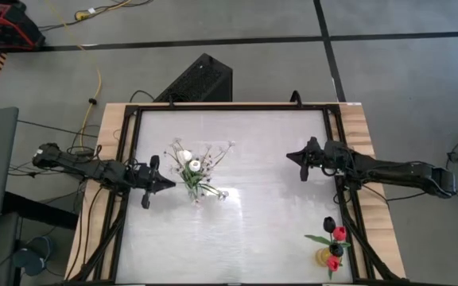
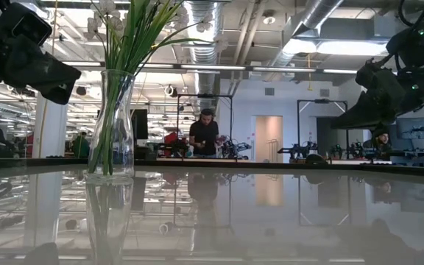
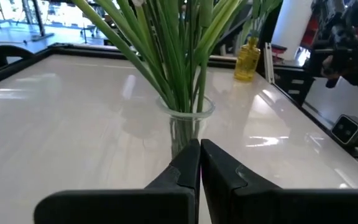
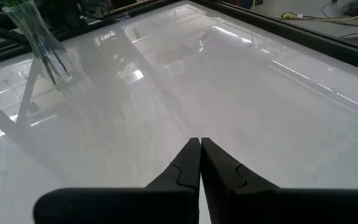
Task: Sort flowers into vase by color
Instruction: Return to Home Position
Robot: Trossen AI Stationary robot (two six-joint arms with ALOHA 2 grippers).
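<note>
A clear glass vase (image 1: 195,191) stands left of the table's middle. White flowers (image 1: 192,164) on green stems (image 3: 179,56) stick into its mouth. A small yellow vase (image 1: 324,256) at the near right corner holds red tulips (image 1: 339,233) and two near-black ones (image 1: 329,224). My left gripper (image 1: 171,184) hovers shut just left of the clear vase (image 3: 185,124), pointing at it. My right gripper (image 1: 293,156) hangs shut over the bare tabletop at the right, holding nothing.
A raised dark frame (image 1: 334,143) borders the white tabletop (image 1: 261,214), with wooden strips outside it. The middle and near part of the table between the two vases lies free. People stand in the room beyond the far edge (image 2: 203,136).
</note>
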